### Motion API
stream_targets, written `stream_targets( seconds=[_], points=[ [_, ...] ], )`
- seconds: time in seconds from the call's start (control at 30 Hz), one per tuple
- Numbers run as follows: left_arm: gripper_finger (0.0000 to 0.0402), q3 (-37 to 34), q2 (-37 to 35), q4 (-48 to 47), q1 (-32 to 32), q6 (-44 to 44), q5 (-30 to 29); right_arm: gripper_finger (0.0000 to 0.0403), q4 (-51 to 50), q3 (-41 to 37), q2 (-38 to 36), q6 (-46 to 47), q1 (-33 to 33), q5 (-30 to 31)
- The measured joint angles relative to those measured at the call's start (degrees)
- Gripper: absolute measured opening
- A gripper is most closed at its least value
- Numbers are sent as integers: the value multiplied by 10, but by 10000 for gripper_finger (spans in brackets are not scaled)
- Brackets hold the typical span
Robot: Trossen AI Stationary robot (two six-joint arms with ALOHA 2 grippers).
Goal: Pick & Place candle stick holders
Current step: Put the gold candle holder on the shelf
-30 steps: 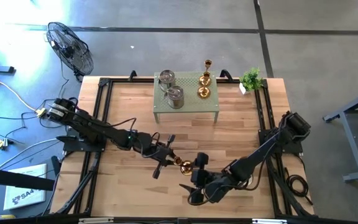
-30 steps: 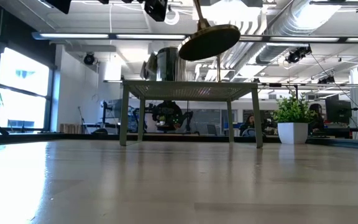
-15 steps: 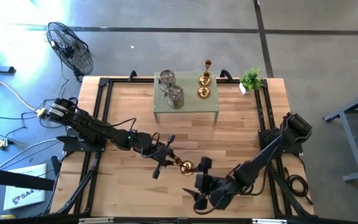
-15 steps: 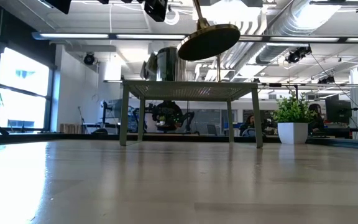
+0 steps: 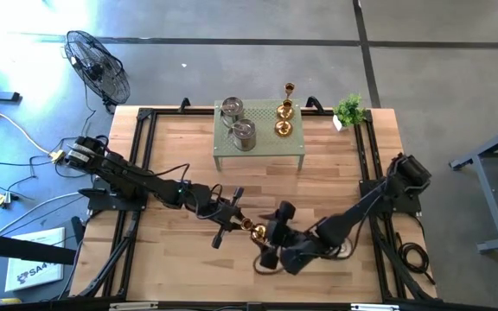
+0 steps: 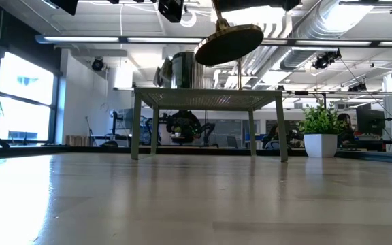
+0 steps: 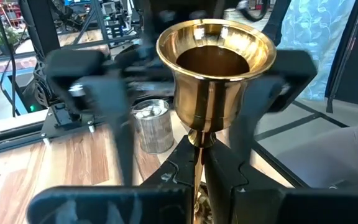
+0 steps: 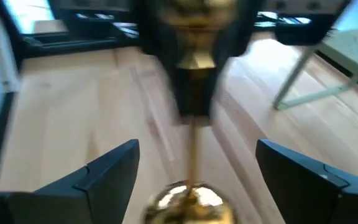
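We are looking down on the wooden table [image 5: 180, 155], with the green perforated stand [image 5: 259, 138] sitting near its far edge. The left arm is reaching in from the table's left side, and the right arm is stretching in from the right, both meeting over the near middle of the table.

On the stand we are seeing two silver-grey holders [image 5: 238, 123] side by side on its left half and two gold holders [image 5: 284, 119] on its right half, with the small potted plant [image 5: 348, 110] standing on the table just beside the stand's right end.

The left gripper [image 5: 232, 221] is clenching the thin stem of a third gold candle stick holder [image 5: 256, 230], lifted clear of the table; in the low view its round base [image 6: 229, 44] is hanging tilted high above the tabletop. In the left wrist view the fingers [image 7: 174, 172] are pinching the stem just under the gold cup [image 7: 215, 62].

The right gripper [image 5: 271, 246] is sitting just beside that holder with its jaws spread wide; in the right wrist view its fingers [image 8: 107, 174] are standing on either side of the gold holder without touching it.
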Motion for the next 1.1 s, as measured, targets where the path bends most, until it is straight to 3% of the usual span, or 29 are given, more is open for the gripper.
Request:
stream_targets(
  seconds=[0.2,0.33,0.43,0.57,0.7,0.87,1.0,1.1],
  points=[
    [7,0,0,-1,0,0,0,308,-9,0,0,0,-17,-21],
    [7,0,0,-2,0,0,1,268,-9,0,0,-7,-13,-8],
    [7,0,0,-3,0,0,1,217,-9,0,0,-12,-10,-7],
    [9,0,0,-3,0,0,1,119,-9,0,0,-20,-4,-9],
    [44,1,0,-3,0,0,1,18,-9,0,0,-42,0,-21],
    [94,1,0,-1,0,-1,0,30,-10,0,0,-42,2,-30],
    [120,1,0,-1,0,-1,-1,9,-10,0,0,-47,2,-30],
    [142,1,0,-1,0,-1,-1,15,-10,0,0,-46,2,-28]
  ],
)
